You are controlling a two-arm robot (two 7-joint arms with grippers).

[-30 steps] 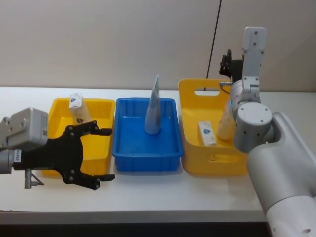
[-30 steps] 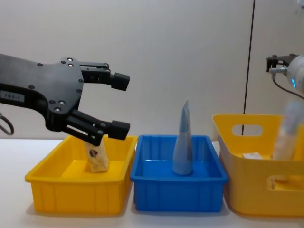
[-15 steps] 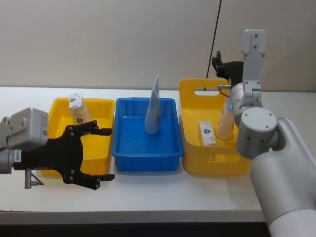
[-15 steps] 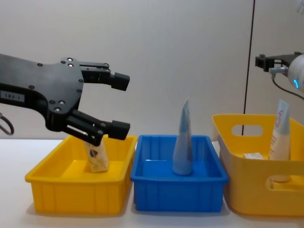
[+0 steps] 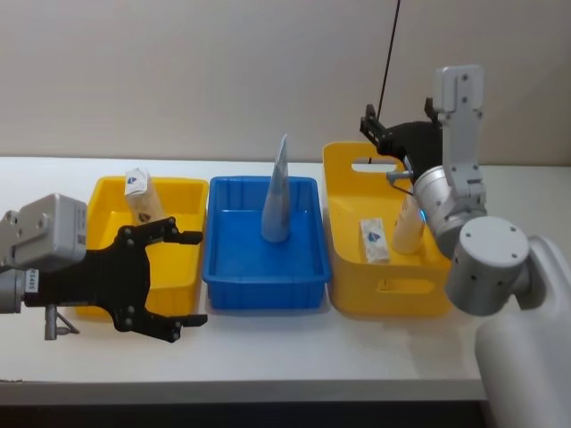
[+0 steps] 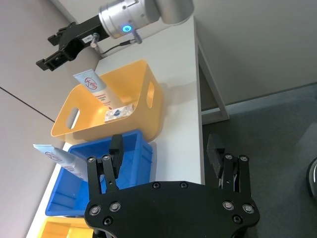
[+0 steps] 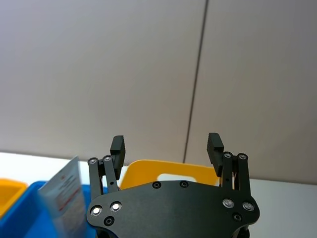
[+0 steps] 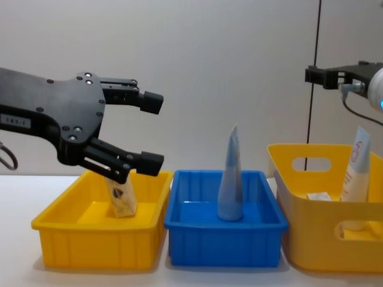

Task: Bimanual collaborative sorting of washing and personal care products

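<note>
A pale blue tapered tube (image 5: pixel 278 198) stands upright in the blue bin (image 5: pixel 264 283). A small beige wrapped packet (image 5: pixel 139 196) leans in the left yellow bin (image 5: pixel 182 269). In the right yellow bin (image 5: pixel 385 292) lies a white speckled soft pack (image 5: pixel 374 241), and beside it a white red-marked tube (image 5: pixel 409 223) leans on the far wall. My left gripper (image 5: pixel 194 278) hangs open and empty just in front of the left yellow bin. My right gripper (image 5: pixel 394 134) is open and empty, raised above the back of the right yellow bin.
The three bins stand side by side across the white table (image 5: pixel 294 348), near the back wall. A dark seam (image 8: pixel 313 84) runs down the wall behind the right bin. Bare table lies in front of the bins.
The white red-marked tube was blurred one second ago and now stands still in the right bin. The right gripper has swung leftward above it. The left arm has not moved.
</note>
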